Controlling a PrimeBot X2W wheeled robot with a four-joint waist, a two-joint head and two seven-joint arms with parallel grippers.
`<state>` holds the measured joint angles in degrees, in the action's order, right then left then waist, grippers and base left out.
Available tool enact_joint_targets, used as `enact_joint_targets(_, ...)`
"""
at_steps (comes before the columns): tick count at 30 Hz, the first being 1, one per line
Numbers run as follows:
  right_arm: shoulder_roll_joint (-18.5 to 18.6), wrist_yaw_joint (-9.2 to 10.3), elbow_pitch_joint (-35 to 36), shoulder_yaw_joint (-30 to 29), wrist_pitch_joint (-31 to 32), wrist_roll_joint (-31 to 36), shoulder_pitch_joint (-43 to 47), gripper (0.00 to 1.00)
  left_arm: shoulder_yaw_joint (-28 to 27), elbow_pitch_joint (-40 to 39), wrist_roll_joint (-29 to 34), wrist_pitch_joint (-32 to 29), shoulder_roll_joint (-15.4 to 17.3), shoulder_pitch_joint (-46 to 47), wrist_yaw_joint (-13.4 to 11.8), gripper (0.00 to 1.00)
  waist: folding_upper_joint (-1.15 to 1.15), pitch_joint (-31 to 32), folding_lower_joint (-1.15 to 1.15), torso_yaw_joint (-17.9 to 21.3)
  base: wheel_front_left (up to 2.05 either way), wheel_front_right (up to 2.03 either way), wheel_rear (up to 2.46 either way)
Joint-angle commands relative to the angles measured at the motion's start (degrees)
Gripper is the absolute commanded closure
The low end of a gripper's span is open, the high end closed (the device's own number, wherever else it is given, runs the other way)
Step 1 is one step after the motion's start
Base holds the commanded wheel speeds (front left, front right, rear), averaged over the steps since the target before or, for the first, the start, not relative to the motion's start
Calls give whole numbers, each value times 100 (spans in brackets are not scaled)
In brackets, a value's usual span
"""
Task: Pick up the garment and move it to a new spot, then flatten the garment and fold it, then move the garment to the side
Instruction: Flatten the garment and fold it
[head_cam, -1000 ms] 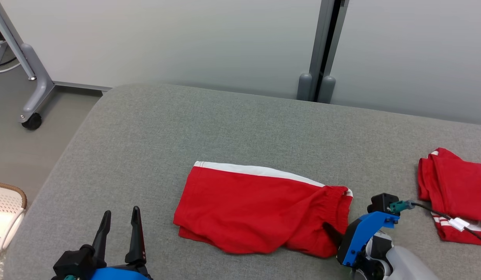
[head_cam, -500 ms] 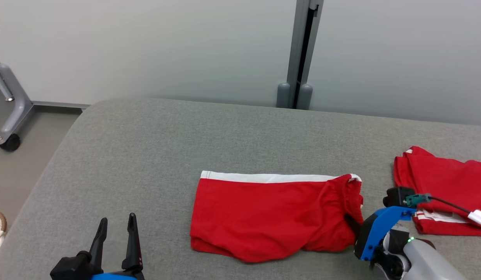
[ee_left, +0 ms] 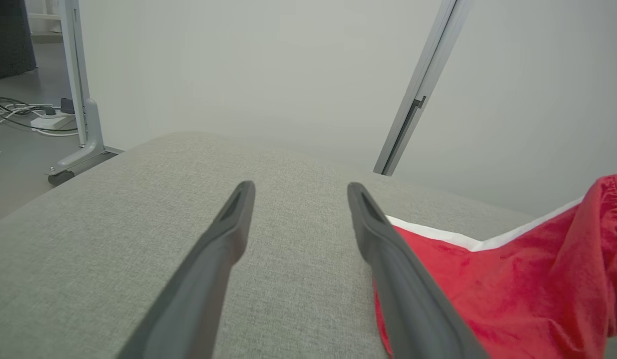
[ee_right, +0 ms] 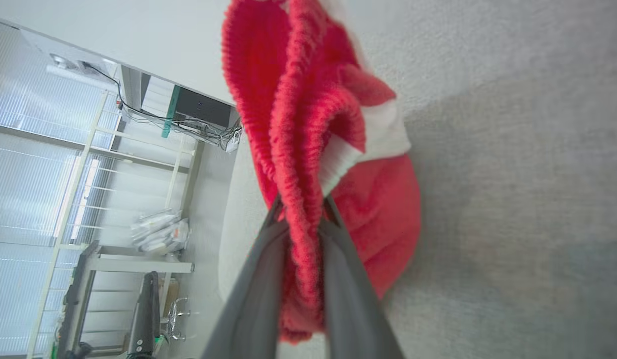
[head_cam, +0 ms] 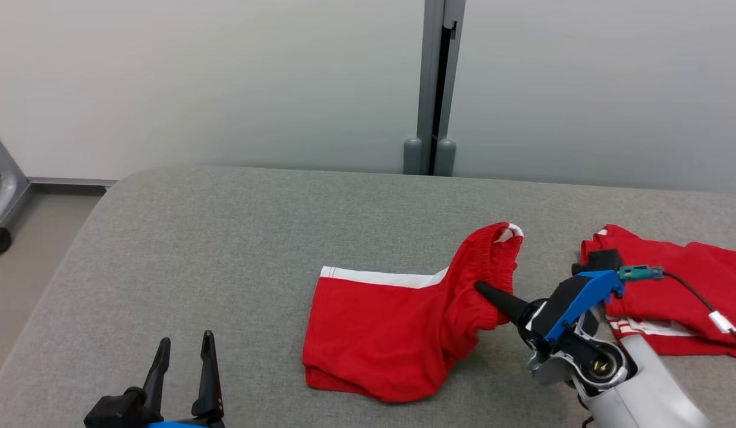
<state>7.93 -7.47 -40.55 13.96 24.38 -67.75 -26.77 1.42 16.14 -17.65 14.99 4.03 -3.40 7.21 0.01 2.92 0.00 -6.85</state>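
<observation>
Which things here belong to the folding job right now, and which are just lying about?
In the job:
- red shorts, waistband pinched and lifted by the right gripper
- left gripper, open, waiting beside them
- grey table top they lie on

Lying about:
- second red garment, at the right
- wheeled stand on the floor

The garment [head_cam: 380,333] in the middle is red with a white band. The other garment [head_cam: 719,273] at the right is red with thin white stripes. The desk [head_cam: 225,238] is plain grey. The lower-left fingers [head_cam: 208,368] are black.
</observation>
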Motion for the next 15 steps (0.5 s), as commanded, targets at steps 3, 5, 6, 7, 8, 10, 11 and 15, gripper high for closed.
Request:
enact_joint_targets(3, -296, -6, -5, -102, 332, -477, 34, 100, 26, 46, -11, 25, 9, 85, 39, 0, -1, -60, 0, -257, 0, 0, 0)
enact_joint_targets(5, -389, -6, -120, -79, 386, -596, -21, 100, 38, 63, -11, 25, 10, 114, 39, 0, -1, -84, 0, -415, 0, 0, 0)
enact_joint_targets(6, -422, -6, -219, -80, 371, -662, -63, 100, 40, 66, -13, 25, 8, 129, 40, 0, -1, -95, 0, -499, 0, 0, 0)
enact_joint_targets(7, -444, -6, -326, -94, 320, -729, -109, 100, 62, 77, -12, 25, 5, 148, 41, 0, -1, -106, 0, -590, 0, 0, 0)
enact_joint_targets(8, -467, -6, -463, -88, 270, -790, -171, 100, 64, 85, -17, 25, 2, 155, 41, 0, -1, -115, 0, -670, 0, 0, 0)
enact_joint_targets(10, -496, -6, -749, -101, 135, -945, -305, 100, 94, 110, -27, 25, -6, 156, 43, 0, -1, -132, 0, -829, 0, 0, 0)
enact_joint_targets(11, -504, -6, -854, -51, 94, -1118, -365, 100, 121, 131, -32, 25, -9, 164, 42, 0, -1, -143, 0, -921, 0, 0, 0)
enact_joint_targets(15, -502, -9, -1236, 387, -76, -1644, -552, 100, 174, 189, -67, 25, -23, 201, 31, 0, -1, -180, 0, -1198, 0, 0, 0)
